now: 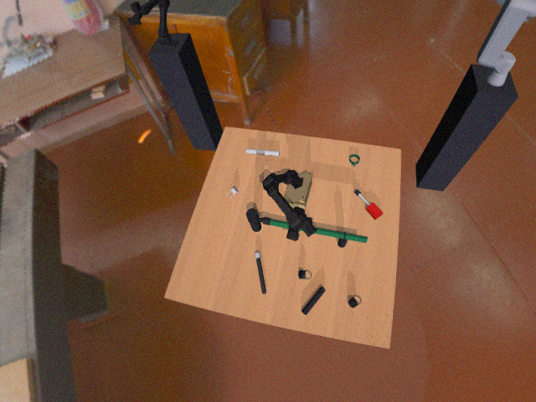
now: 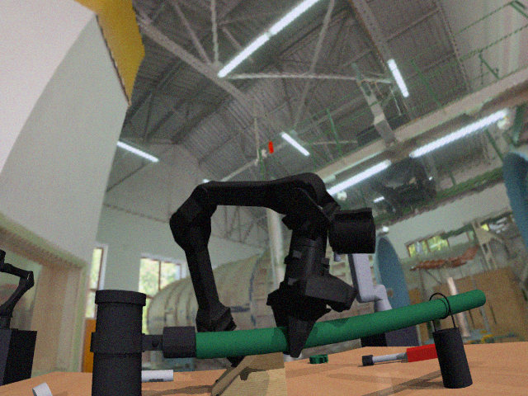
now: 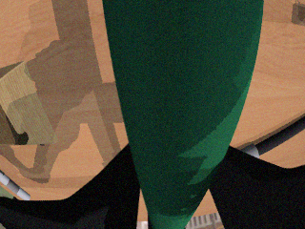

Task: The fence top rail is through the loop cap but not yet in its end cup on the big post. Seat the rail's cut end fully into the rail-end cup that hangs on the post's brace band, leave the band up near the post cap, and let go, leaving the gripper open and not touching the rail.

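Observation:
The green rail (image 1: 337,234) (image 2: 374,326) (image 3: 181,72) rises gently to the right. Its left end meets the mouth of the black rail-end cup (image 1: 265,221) (image 2: 179,341); how deep it sits inside is hidden. The cup sticks out from the brace band (image 2: 117,341) on the big black post (image 1: 254,220) (image 2: 116,374), a short way below the post cap (image 2: 120,297). Near its right end the rail passes through the wire loop above the short black post (image 1: 342,243) (image 2: 453,358). My gripper (image 1: 301,228) (image 2: 296,338) (image 3: 168,142) is shut on the rail's middle-left part, fingers on both sides.
A wooden wedge block (image 1: 301,188) (image 2: 264,374) stands behind the rail, near the arm's base. A red-handled tool (image 1: 373,210) (image 2: 420,353) and green ring (image 1: 353,159) lie behind. A dark rod (image 1: 260,275), a black bar (image 1: 313,300) and two small looped caps lie in front.

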Action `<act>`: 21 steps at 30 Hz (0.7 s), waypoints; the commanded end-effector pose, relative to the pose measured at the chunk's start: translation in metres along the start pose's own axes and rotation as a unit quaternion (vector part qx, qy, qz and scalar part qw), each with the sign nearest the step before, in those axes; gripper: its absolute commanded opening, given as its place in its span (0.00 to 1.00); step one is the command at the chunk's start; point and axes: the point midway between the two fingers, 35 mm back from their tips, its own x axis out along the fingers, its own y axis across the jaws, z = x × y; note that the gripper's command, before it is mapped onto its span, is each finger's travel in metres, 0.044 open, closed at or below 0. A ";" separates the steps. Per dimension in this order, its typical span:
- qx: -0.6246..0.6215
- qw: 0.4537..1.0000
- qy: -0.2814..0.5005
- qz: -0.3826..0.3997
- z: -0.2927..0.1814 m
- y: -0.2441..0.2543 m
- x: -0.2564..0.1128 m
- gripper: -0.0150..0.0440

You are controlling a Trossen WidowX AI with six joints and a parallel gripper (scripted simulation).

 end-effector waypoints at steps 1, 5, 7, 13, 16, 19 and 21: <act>-0.001 1.000 0.003 -0.006 -0.007 -0.001 -0.003 0.25; -0.001 1.000 0.003 -0.006 -0.007 -0.001 -0.003 0.25; -0.001 1.000 0.003 -0.006 -0.007 -0.001 -0.003 0.25; -0.001 1.000 0.003 -0.006 -0.007 -0.001 -0.003 0.25; 0.000 1.000 0.002 -0.004 -0.005 -0.001 -0.002 0.25; 0.000 1.000 0.000 0.000 0.000 0.000 0.000 0.25; 0.000 1.000 0.000 0.000 0.000 0.000 0.000 0.25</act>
